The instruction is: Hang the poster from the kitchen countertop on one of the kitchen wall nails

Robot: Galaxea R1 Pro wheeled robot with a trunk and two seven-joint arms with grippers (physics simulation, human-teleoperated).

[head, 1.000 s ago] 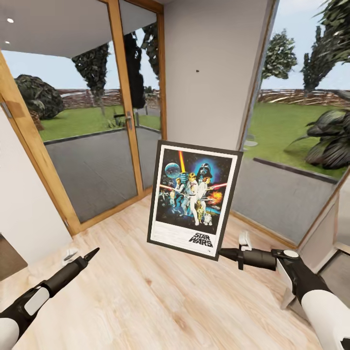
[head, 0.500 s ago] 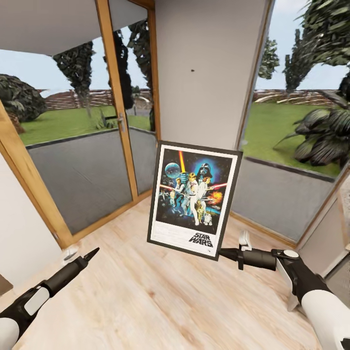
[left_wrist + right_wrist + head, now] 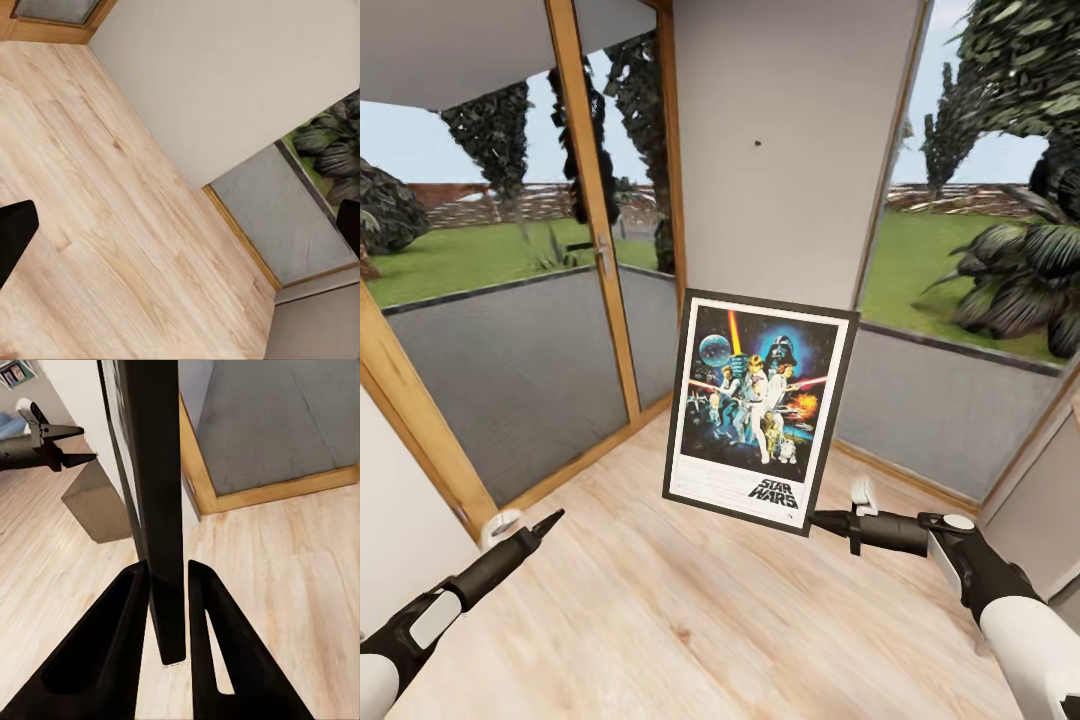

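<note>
I see a pale matt wood-plank floor (image 3: 660,620), glossy printed poster (image 3: 758,410) in a smooth black frame, orange-brown wooden door frame (image 3: 595,220), plain matt wall (image 3: 790,120)

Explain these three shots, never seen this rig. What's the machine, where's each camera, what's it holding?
It is a simulated two-armed wheeled robot, driven remotely by a person. The big picture comes from its head camera, looking down over both arms. The right gripper is shut on the lower corner of the poster, holding it upright, slightly tilted, above the wooden floor. On the wall ahead there is a small dark nail. The left gripper holds nothing.

The other two cameras sit on the wrists. The right one looks along its fingers, which pinch the poster's black frame edge-on. The left one looks down at bare floor and wall.
</note>
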